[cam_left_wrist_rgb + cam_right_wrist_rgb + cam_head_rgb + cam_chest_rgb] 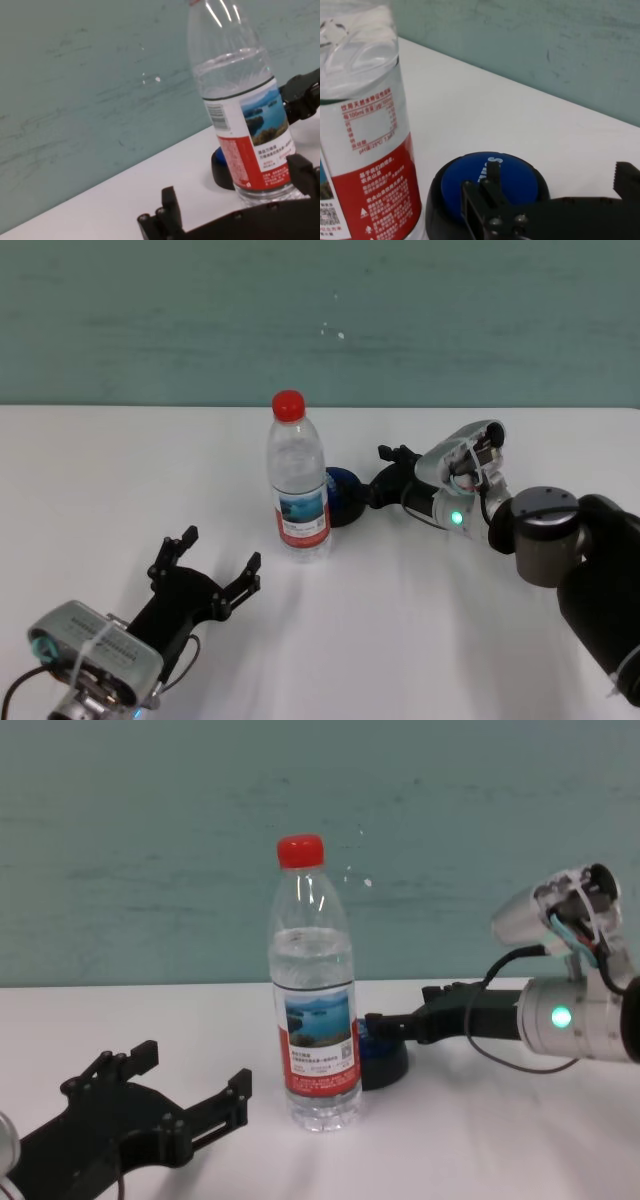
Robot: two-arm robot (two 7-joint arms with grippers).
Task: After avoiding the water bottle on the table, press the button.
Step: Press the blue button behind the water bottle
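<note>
The water bottle (298,490) stands upright on the white table (120,470), clear with a red cap and a red-and-white lake label. The blue button (345,495) on its black base sits just behind and to the right of the bottle, partly hidden by it. My right gripper (378,475) is open, reaching in from the right toward the button. In the right wrist view one of its fingers (492,175) lies over the button's blue top (485,182); I cannot tell whether it touches. My left gripper (220,550) is open and empty, near the front left of the bottle.
A teal wall (320,320) runs behind the table's far edge. The right forearm (545,530) crosses the right side of the table. White tabletop shows to the left of the bottle and in front of it.
</note>
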